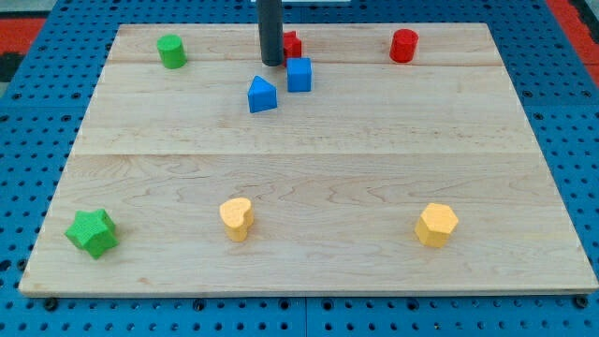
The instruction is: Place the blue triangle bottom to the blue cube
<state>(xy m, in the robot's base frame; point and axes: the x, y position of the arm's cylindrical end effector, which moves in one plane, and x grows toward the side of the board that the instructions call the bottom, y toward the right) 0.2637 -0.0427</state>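
Note:
The blue triangle (262,95) lies on the wooden board (309,187) near the view's top, just left of centre. The blue cube (299,74) sits up and to the right of it, almost touching. My tip (272,63) is the lower end of a dark rod that comes down from the view's top edge. It stands just above the blue triangle and just left of the blue cube, a small gap from both.
A red block (292,43) is partly hidden behind the rod. A red cylinder (403,45) is at top right, a green cylinder (171,51) at top left. A green star (93,232), a yellow heart (237,218) and a yellow hexagon (436,225) lie near the bottom.

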